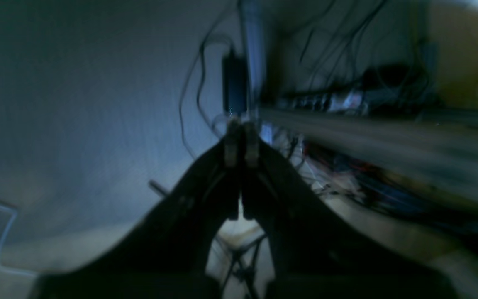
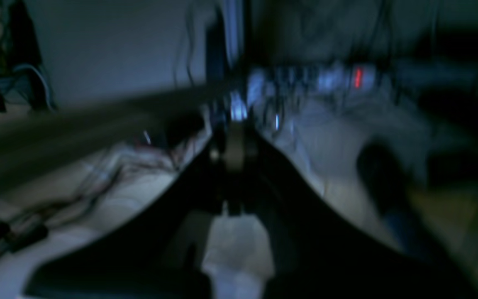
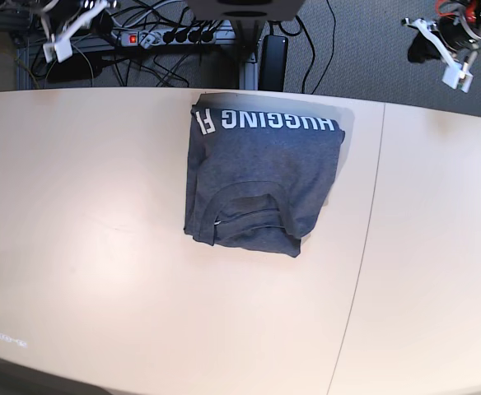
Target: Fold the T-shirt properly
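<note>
The table (image 3: 142,313) fills most of the base view, a pale wooden top with a thin seam running down its right part. On it, near the far edge and a little right of centre, lies the T-shirt (image 3: 261,177), a heathered dark blue-grey bundle folded into a compact, roughly rectangular shape. White block lettering runs along its far edge, seen upside down, and the round ribbed collar shows on top toward the near edge. The near-right corner of the fold sits slightly askew. Nothing touches the shirt.

Beyond the table's far edge, a power strip (image 3: 154,35) and a tangle of dark cables (image 3: 315,49) lie on the grey floor.

Both arms are raised well clear of the cloth, at the far corners of the base view. The left gripper (image 3: 459,74) hangs at the upper right, beyond the table's far edge and well apart from the shirt. In its own wrist view the left gripper (image 1: 241,143) has its fingers (image 1: 230,149) pressed together with nothing between them, pointing down at a blurred floor and cables.

The right gripper (image 3: 55,48) sits at the upper left, also off the table. Its wrist view is heavily blurred, yet the right gripper (image 2: 235,149) shows its jaws clenched together on nothing.
</note>
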Available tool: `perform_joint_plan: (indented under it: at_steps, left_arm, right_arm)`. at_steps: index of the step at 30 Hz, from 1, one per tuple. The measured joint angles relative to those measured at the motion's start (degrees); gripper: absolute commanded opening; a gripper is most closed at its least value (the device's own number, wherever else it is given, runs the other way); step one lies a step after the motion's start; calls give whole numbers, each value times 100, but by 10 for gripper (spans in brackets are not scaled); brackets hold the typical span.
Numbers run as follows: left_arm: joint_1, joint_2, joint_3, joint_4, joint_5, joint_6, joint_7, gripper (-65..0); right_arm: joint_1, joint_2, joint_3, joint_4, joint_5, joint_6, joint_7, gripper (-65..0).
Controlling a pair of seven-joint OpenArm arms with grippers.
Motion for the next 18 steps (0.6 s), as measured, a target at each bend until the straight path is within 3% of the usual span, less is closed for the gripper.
perform_joint_plan:
  at_steps: [3,5,8,13,18]
  left_arm:
    - [-219,-11,782,-957,916,72,-737,-650]
    - [-557,4,1379,-1818,1405,595,-1244,-650]
    - [-1285,17,2326,-3357,1899,1357,-1987,-650]
    - [-2688,341,3711,-6054,1943,2155,-2671,-650]
    - [-3832,1032,4094,-7390,2013,2444,-2726,-650]
  right_arm:
    - [-20,-72,-2,-815,-184,-20,433,-650]
    - [63,-59,-2,-1451,-361,-22,800,-650]
    - [422,-42,9,-2470,-656,-28,807,-650]
    - [1443,-76,9,-4223,-1217,-101,905,-650]
    - [2708,-74,9,-5576,-1486,-111,1117,-650]
